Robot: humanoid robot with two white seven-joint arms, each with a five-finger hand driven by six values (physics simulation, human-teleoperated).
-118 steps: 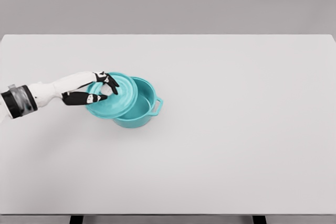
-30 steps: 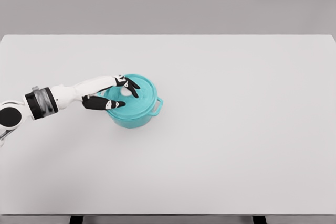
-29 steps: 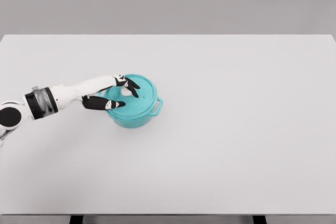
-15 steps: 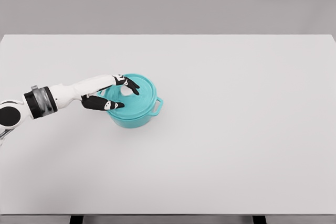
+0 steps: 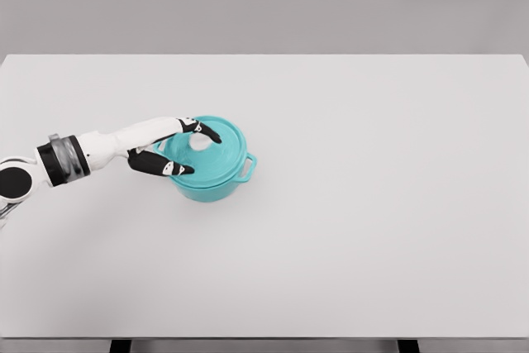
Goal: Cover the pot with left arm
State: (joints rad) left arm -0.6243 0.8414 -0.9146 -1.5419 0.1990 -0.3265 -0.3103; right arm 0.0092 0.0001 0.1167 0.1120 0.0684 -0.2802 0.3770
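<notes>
One arm shows in the head view, the left, reaching in from the left edge across the white table (image 5: 355, 229). Its hand (image 5: 169, 148) sits over the near-left part of the teal lid (image 5: 216, 153), which lies flat on the teal pot (image 5: 211, 189) and covers its opening. The pot stands on the left half of the table, with one handle (image 5: 247, 168) sticking out on its right side.

The black fingers (image 5: 207, 131) are spread around the pale knob (image 5: 199, 143) at the centre of the lid: the upper ones arch past the knob's far side, while the thumb (image 5: 165, 168) lies lower, over the lid's near-left edge. The knob shows in the gap between them, and the fingers look loosened rather than clamped on it, though whether any tip touches the knob or the lid cannot be told from this angle.
</notes>
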